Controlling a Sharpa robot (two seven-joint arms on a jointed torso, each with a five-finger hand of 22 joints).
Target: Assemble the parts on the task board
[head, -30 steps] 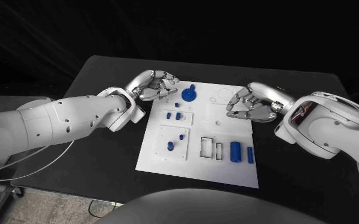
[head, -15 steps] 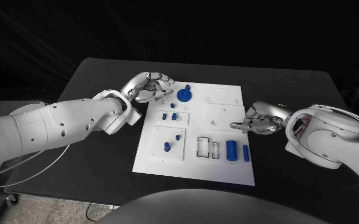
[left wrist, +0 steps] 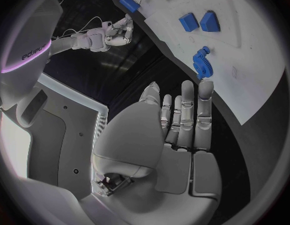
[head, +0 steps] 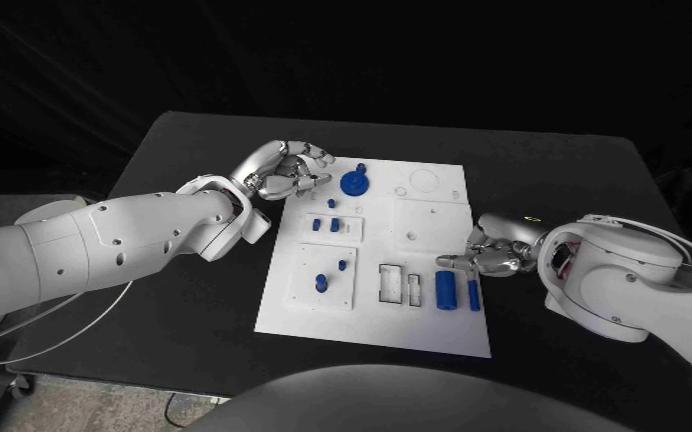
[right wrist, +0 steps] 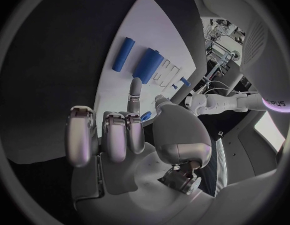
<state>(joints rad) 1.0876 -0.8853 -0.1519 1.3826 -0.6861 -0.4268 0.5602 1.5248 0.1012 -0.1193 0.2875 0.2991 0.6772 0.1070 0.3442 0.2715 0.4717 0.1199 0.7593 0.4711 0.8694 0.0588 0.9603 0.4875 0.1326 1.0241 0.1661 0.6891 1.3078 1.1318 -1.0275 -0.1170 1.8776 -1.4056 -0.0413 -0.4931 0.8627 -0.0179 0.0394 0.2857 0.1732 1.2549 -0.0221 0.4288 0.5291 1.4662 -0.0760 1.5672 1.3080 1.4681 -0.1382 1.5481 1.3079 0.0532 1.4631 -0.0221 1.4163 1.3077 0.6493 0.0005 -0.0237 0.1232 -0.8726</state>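
Note:
The white task board [head: 378, 327] lies in the middle of the black table. On it are a blue gear [head: 356, 184] [left wrist: 202, 65], two small blue blocks [head: 326, 223] [left wrist: 198, 21], two blue pegs [head: 332, 274], and two blue cylinders [head: 447, 290] [right wrist: 148, 65] lying near its right edge. My left hand [head: 289, 170] [left wrist: 182, 125] hovers off the board's far left corner, fingers stretched out, holding nothing. My right hand [head: 490, 252] [right wrist: 120, 130] sits at the board's right edge just beyond the cylinders, fingers loosely bent, one finger reaching toward them, with nothing in it.
Two empty rectangular slots [head: 402, 285] lie left of the cylinders. Faint round outlines [head: 424, 180] mark the board's far right corner. Black table [head: 188, 252] surrounds the board, and my bulky white left forearm [head: 130, 237] lies over its left side.
My right hand has come back toward me along the board's right side, from the far right area to beside the cylinders. My left hand has stayed near the far left corner.

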